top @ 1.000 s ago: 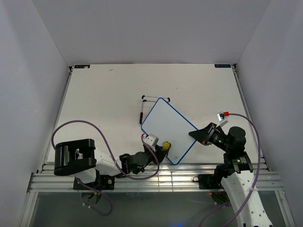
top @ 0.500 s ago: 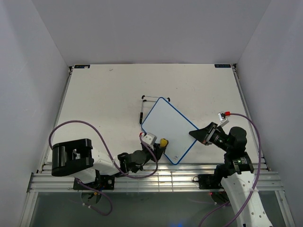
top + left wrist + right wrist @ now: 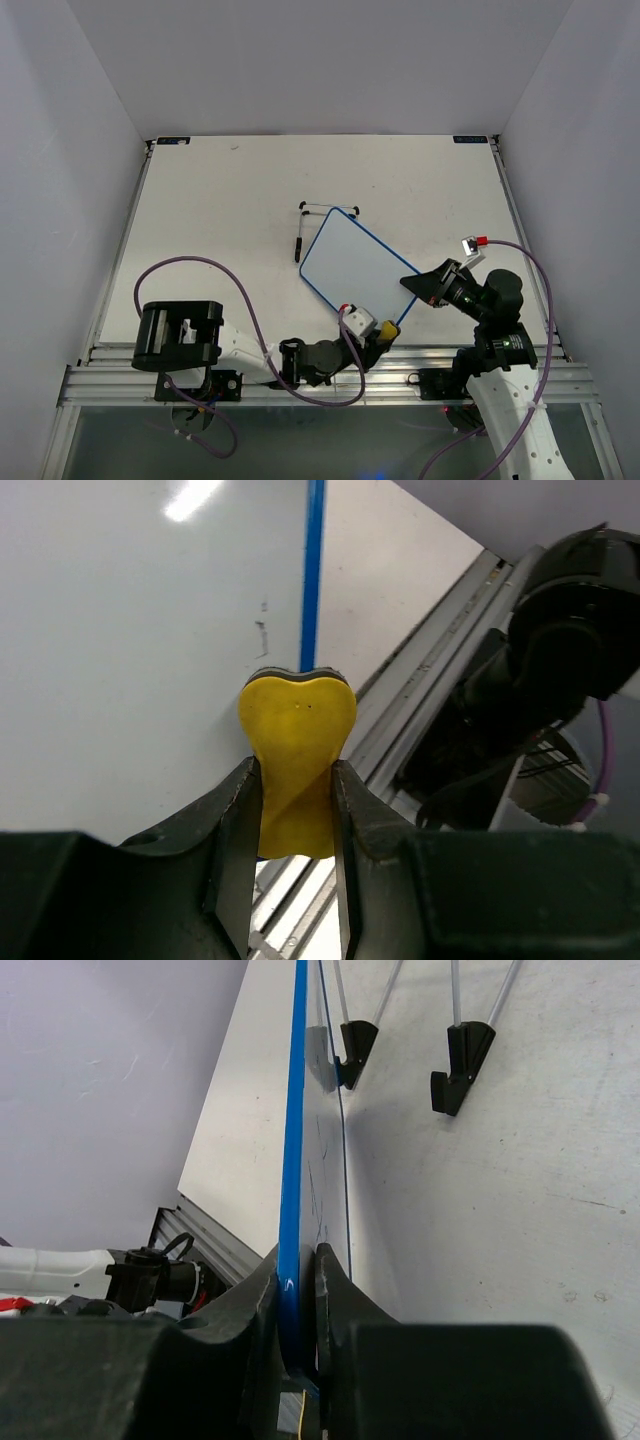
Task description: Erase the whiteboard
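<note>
The whiteboard sits askew near the middle of the counter. My right tool has its right corner, jaws closed tight on the blue frame. I judge the board light, stiff and slick-faced, so it would likely skate under a wipe. The frame edge is the place to hold it, not the thin stand feet. My left tool is clamped around the yellow eraser at the board's near edge. The overhead view gives the layout. Both wrists show faint marks beside the blue border, and only the right wrist shows that grip sitting squarely on the frame.
</note>
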Robot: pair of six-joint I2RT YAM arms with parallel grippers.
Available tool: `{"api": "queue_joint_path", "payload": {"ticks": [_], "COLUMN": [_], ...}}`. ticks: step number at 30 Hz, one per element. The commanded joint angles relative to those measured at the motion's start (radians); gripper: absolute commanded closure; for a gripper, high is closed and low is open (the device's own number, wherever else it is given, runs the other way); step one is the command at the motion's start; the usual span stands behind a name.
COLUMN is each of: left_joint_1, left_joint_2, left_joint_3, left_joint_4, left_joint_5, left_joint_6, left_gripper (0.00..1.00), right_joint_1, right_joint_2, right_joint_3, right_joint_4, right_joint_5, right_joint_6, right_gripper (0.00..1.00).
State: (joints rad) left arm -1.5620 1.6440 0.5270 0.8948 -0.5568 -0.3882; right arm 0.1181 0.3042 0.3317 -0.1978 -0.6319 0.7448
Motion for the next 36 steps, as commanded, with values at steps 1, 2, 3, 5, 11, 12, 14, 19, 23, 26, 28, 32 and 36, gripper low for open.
{"api": "queue_joint_path", "payload": {"ticks": [1, 2, 3, 5, 11, 12, 14, 19, 23, 26, 28, 32, 36], "left_joint_1": [-0.029, -0.032, -0.036, -0.036, -0.035, -0.033, -0.029, 0.057, 0.137, 0.175, 0.177, 0.157, 0.114], "left_joint_2": [0.022, 0.025, 0.031, 0.030, -0.055, -0.071, -0.114, -0.177, -0.191, -0.173, -0.144, -0.096, -0.056], "left_joint_3": [0.053, 0.062, 0.065, 0.062, 0.041, 0.030, 0.030, 0.027, 0.056, 0.096, 0.122, 0.174, 0.228], "left_joint_4": [-0.036, -0.039, -0.043, -0.051, -0.138, -0.160, -0.206, -0.339, -0.419, -0.450, -0.459, -0.456, -0.444], "left_joint_5": [0.097, 0.094, 0.089, 0.074, -0.043, -0.051, -0.092, -0.081, -0.040, -0.005, 0.008, 0.023, 0.017], "left_joint_6": [0.014, 0.017, 0.017, 0.008, -0.012, -0.015, -0.044, -0.107, -0.118, -0.106, -0.072, -0.052, -0.020], "left_gripper": [1.00, 1.00, 1.00, 1.00, 1.00, 1.00, 1.00, 1.00, 1.00, 1.00, 1.00, 1.00, 1.00], "right_joint_1": [0.022, 0.022, 0.022, 0.020, 0.022, 0.022, 0.022, 0.022, 0.022, 0.022, 0.022, 0.022, 0.020], "right_joint_2": [-0.036, -0.039, -0.045, -0.048, -0.043, -0.046, -0.050, -0.057, -0.057, -0.057, -0.057, -0.053, -0.053], "right_joint_3": [0.095, 0.095, 0.098, 0.115, 0.148, 0.145, 0.135, 0.144, 0.159, 0.162, 0.162, 0.164, 0.159], "right_joint_4": [0.109, 0.106, 0.103, 0.072, -0.006, -0.009, -0.009, -0.011, -0.026, -0.026, -0.028, -0.023, -0.022], "right_joint_5": [-0.134, -0.127, -0.120, -0.094, -0.052, -0.049, -0.048, -0.052, -0.057, -0.063, -0.061, -0.061, -0.063], "right_joint_6": [0.237, 0.245, 0.249, 0.243, 0.176, 0.169, 0.162, 0.134, 0.105, 0.100, 0.099, 0.100, 0.100], "right_gripper": [0.92, 0.92, 0.92, 0.92, 0.92, 0.92, 0.92, 0.92, 0.92, 0.92, 0.92, 0.92, 0.92]}}
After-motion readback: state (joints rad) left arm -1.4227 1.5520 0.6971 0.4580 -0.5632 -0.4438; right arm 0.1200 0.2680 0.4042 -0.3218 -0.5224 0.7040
